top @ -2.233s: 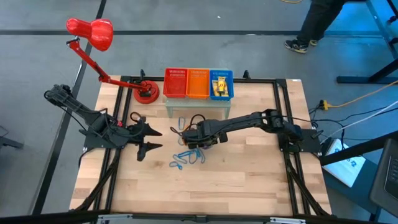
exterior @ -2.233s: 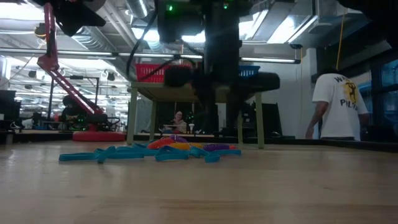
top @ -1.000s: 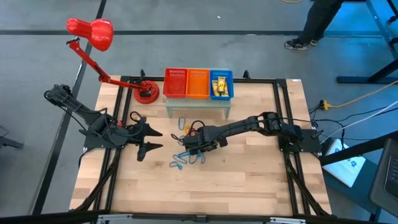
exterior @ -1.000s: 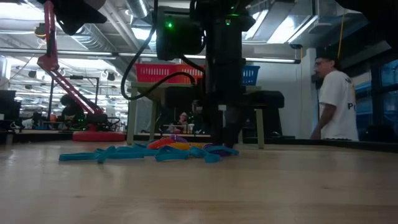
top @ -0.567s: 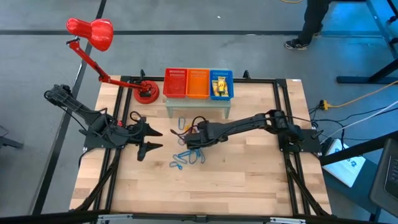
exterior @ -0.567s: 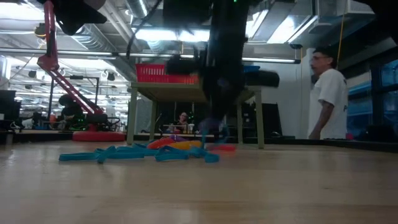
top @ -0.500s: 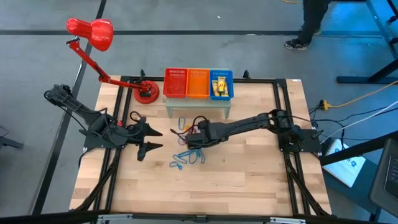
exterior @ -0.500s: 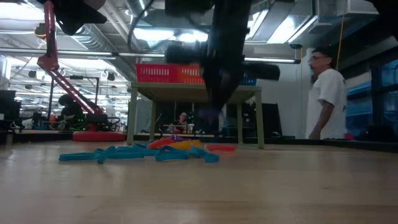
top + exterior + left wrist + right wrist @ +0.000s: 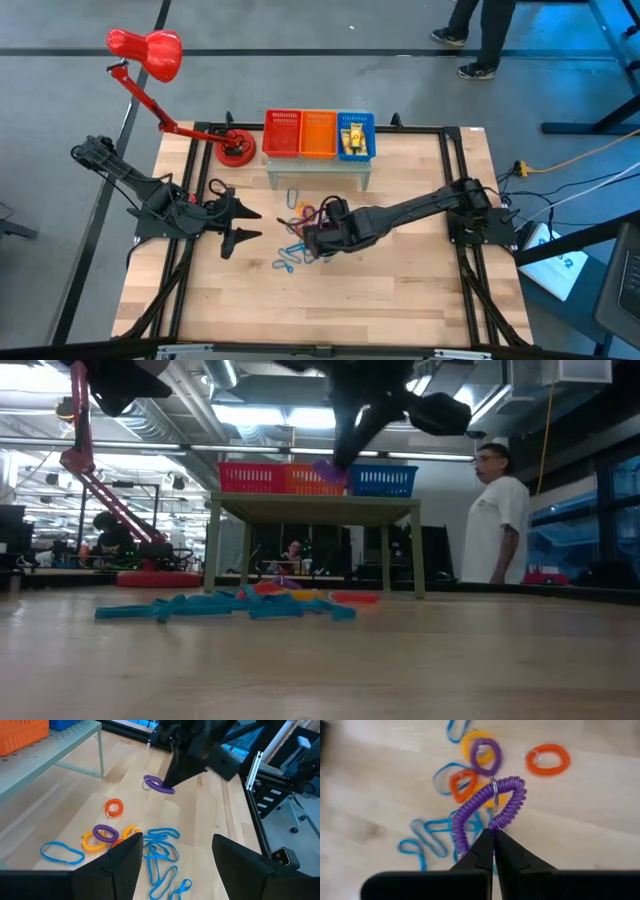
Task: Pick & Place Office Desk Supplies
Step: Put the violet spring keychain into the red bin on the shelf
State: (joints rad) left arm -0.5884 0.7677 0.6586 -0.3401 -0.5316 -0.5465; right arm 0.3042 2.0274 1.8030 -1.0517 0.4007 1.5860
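Observation:
My right gripper (image 9: 493, 836) hangs above the middle of the table (image 9: 312, 224), shut on a purple coil loop (image 9: 490, 805) that carries a small metal ring. The loop also shows in the left wrist view (image 9: 159, 785) and in the low view (image 9: 328, 472). Beneath it a pile lies flat on the wood: blue band loops (image 9: 161, 854), an orange coil (image 9: 114, 807), another purple coil (image 9: 105, 832) and a yellow-orange coil (image 9: 479, 746). Yellow packets (image 9: 352, 138) sit in the blue basket. My left gripper (image 9: 246, 223) waits open at the table's left. My right gripper pinches the purple coil loop between its two fingertips at one spot on the loop's rim (image 9: 496, 822). The fingers come from above, slanting down. The loop is lifted clear of the table and hangs off the fingertips, somewhat stretched into an oval.
Red (image 9: 282, 133), orange (image 9: 318, 133) and blue (image 9: 357, 122) mesh baskets stand on a small grey-green shelf (image 9: 318, 172) at the far side. A red desk lamp (image 9: 145, 52) has its base (image 9: 236, 151) at the far left. A person (image 9: 492, 520) stands beyond the table.
My right gripper was down at the pile a second ago; it has since risen, carrying the purple coil loop clear of the table to about the height of the baskets. The other loops stayed on the wood. The person beyond the table has walked.

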